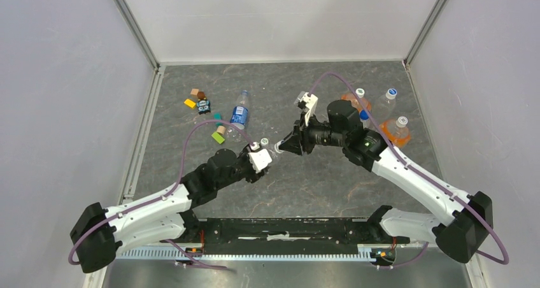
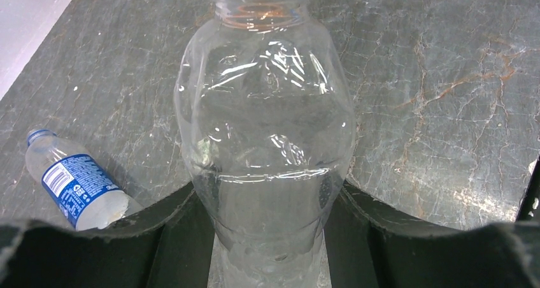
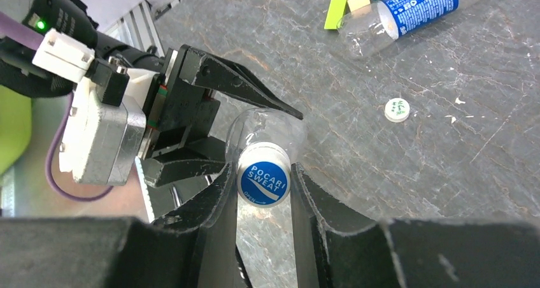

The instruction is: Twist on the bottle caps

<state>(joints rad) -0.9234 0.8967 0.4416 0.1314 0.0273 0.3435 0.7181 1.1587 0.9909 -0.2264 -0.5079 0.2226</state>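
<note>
Left gripper [image 2: 267,195] sits nearest, its fingers closed partway around the lower body of the unlabelled bottle [image 2: 267,129], pressing it from both sides. In the top view this bottle points its neck toward 2 o'clock, straight at the other arm. On that neck sits a cap [image 3: 263,181], white at the rim with a blue printed top. The right gripper [image 3: 264,173] has its fingers narrowed onto this cap, one at 9 o'clock of it and one at 3 o'clock, both touching its rim. On the table [image 1: 318,180], going by the top view, coloured blocks [image 1: 204,109] lie scattered at 10 o'clock. Beside them the labelled bottle [image 1: 239,116] lies on its side, capped, at 11 o'clock of the meeting grippers. The loose cap [image 3: 397,109] lies flat on the table, just at 10 o'clock of the held bottle. Orange bottles [image 1: 399,132] stand at the table's 2 o'clock, behind the right arm.
</note>
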